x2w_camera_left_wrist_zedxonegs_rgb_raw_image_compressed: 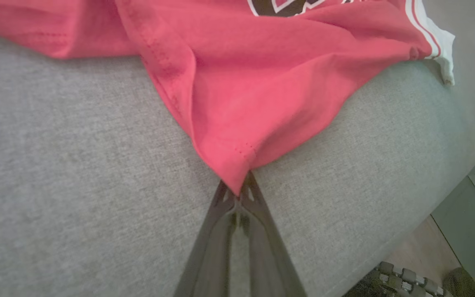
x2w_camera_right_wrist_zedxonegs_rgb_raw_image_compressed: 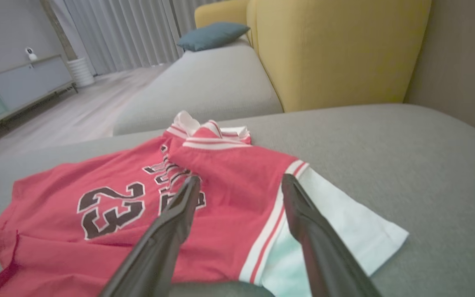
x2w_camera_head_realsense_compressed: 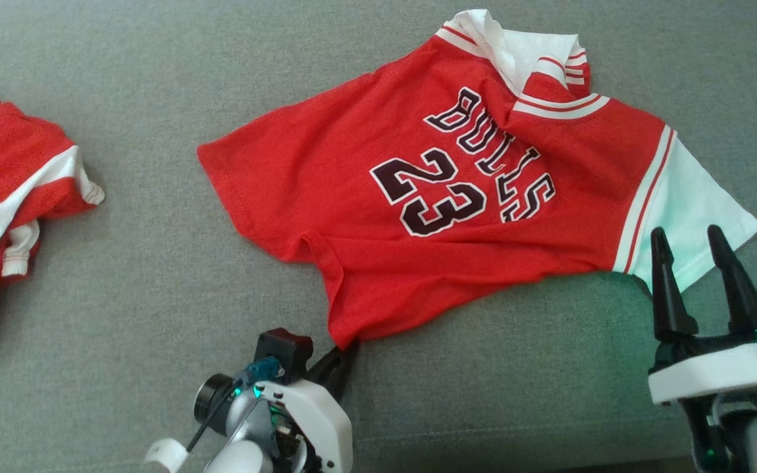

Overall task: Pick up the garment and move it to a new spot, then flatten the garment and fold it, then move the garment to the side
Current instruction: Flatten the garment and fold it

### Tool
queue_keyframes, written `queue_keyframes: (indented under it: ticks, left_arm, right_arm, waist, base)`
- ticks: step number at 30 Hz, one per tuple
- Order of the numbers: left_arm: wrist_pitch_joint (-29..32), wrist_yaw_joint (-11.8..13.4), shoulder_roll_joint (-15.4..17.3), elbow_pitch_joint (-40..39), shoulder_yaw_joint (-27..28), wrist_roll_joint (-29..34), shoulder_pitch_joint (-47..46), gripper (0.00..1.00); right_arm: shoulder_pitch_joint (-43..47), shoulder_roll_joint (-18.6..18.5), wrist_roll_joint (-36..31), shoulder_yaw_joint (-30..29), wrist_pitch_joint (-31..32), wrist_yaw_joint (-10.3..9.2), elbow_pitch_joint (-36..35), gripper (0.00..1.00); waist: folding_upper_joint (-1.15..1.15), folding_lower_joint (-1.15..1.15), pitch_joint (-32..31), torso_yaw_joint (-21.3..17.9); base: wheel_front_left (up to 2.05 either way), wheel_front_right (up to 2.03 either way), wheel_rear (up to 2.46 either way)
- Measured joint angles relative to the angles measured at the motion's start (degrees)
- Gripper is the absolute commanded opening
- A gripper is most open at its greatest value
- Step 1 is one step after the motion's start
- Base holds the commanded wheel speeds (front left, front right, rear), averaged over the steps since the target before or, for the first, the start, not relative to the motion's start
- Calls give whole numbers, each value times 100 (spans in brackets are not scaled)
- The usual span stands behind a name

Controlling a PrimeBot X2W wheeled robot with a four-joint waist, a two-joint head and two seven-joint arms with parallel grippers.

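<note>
The garment [x2w_camera_head_realsense_compressed: 378, 217] is a red jersey with white sleeves, dark "BULLS" lettering and the number 23. It lies loosely spread on the grey cushion, with wrinkles near the collar. My left gripper [x2w_camera_head_realsense_compressed: 345, 351] is shut on the garment's near hem corner. In the left wrist view its two dark fingers pinch the red corner [x2w_camera_left_wrist_zedxonegs_rgb_raw_image_compressed: 237, 192] against the cushion. My right gripper [x2w_camera_head_realsense_compressed: 687, 240] stands open at the near edge of the white sleeve [x2w_camera_head_realsense_compressed: 694, 210]. In the right wrist view its fingers [x2w_camera_right_wrist_zedxonegs_rgb_raw_image_compressed: 179, 210] are spread above the sleeve [x2w_camera_right_wrist_zedxonegs_rgb_raw_image_compressed: 344, 231] with nothing between them.
A second red and white garment [x2w_camera_head_realsense_compressed: 4, 203] lies bunched at the left of the grey cushion [x2w_camera_head_realsense_compressed: 142, 276]. Beyond stand a yellow sofa back [x2w_camera_right_wrist_zedxonegs_rgb_raw_image_compressed: 336, 49], a teal pillow [x2w_camera_right_wrist_zedxonegs_rgb_raw_image_compressed: 212, 35], a wooden floor and a low cabinet [x2w_camera_right_wrist_zedxonegs_rgb_raw_image_compressed: 19, 86]. The cushion's edge drops off near the left arm [x2w_camera_left_wrist_zedxonegs_rgb_raw_image_compressed: 439, 198].
</note>
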Motion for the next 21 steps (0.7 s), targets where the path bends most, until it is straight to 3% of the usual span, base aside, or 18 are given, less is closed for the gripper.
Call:
queue_keyframes:
  ticks: [8, 13, 21]
  left_arm:
    - [-77, 1, 63, -90, -60, 10, -143, 0]
    - [-178, 9, 79, -156, -60, 109, -328, 0]
    - [-271, 49, 88, -290, -89, 167, -549, 0]
  right_arm:
    - [-71, -605, 236, -590, 1152, 0, 808, 100]
    - [-596, -947, 438, -971, 1769, 0, 1178, 100]
    - [-1257, -1222, 642, -1339, 2417, 0, 1838, 100]
  waist:
    - [0, 0, 158, 4]
    - [0, 0, 372, 47]
    - [0, 0, 709, 104]
  base:
    - [0, 0, 0]
    - [0, 0, 0]
    - [0, 0, 0]
